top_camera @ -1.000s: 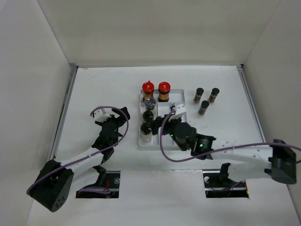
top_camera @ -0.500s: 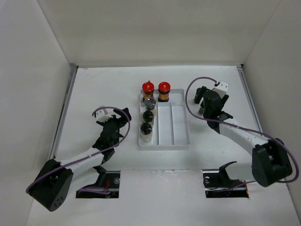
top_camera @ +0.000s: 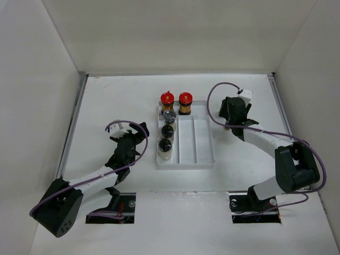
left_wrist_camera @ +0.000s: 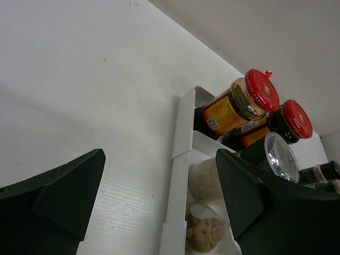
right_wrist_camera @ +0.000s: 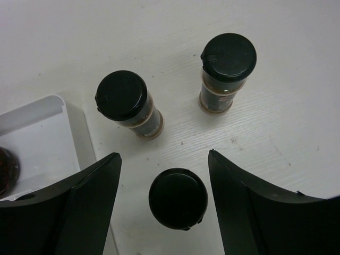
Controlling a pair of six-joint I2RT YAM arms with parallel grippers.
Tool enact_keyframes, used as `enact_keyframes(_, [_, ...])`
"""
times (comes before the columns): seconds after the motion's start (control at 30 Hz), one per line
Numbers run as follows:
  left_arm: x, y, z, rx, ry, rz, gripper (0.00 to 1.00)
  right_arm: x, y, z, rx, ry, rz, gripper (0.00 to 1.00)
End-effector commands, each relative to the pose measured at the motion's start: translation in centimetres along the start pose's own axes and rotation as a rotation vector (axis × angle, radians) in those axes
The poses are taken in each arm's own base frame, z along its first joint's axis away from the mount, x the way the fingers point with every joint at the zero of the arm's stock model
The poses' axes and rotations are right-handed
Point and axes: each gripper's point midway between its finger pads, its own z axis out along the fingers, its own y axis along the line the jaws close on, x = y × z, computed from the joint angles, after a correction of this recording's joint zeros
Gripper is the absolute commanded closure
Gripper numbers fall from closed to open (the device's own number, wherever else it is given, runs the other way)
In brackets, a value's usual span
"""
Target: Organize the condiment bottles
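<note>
Three slim dark black-capped bottles stand on the table in the right wrist view: one far left (right_wrist_camera: 127, 101), one far right (right_wrist_camera: 226, 64), one nearest (right_wrist_camera: 178, 199). My right gripper (right_wrist_camera: 163, 175) is open above them, its fingers either side of the nearest bottle without touching it. In the top view the right gripper (top_camera: 234, 109) hides these bottles. Two red-capped bottles (top_camera: 167, 101) (top_camera: 185, 101) stand at the back of the white tray (top_camera: 195, 138). Three pale bottles (top_camera: 168, 130) fill its left compartment. My left gripper (top_camera: 135, 135) is open and empty left of the tray.
In the left wrist view the tray's left wall (left_wrist_camera: 178, 154) lies between my open left gripper's (left_wrist_camera: 159, 180) fingers, with the red-capped bottles (left_wrist_camera: 249, 101) beyond. The tray's middle and right compartments hold nothing. White walls enclose the table on three sides.
My right arm has swung from over the tray's middle to the back right, above the three dark bottles. The left arm has hardly moved.
</note>
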Motion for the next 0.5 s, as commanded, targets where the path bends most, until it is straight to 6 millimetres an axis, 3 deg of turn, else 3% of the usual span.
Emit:
enact_keyframes(0.0, [-2.0,-2.1,0.5,0.045,-0.059,-0.042,0.15,-1.0,1.0,0.4,-0.02,-0.004,0.017,0.27])
enact_keyframes(0.17, [-1.8,-1.9,0.5,0.041,-0.055,-0.041,0.15,0.4,0.7,0.8,0.001,0.025,0.018,0.29])
enact_keyframes(0.27, [-1.8,-2.2,0.4,0.046,-0.056,-0.038,0.15,0.3,0.4,0.8,0.012,0.016,0.025,0.41])
enact_keyframes(0.37, [-1.7,-2.0,0.6,0.04,-0.056,-0.037,0.15,-0.7,0.1,0.3,0.035,-0.019,0.031,0.59])
enact_keyframes(0.47, [-1.8,-2.1,0.5,0.046,-0.056,-0.038,0.15,-2.9,1.0,-1.6,0.017,-0.086,0.035,0.63])
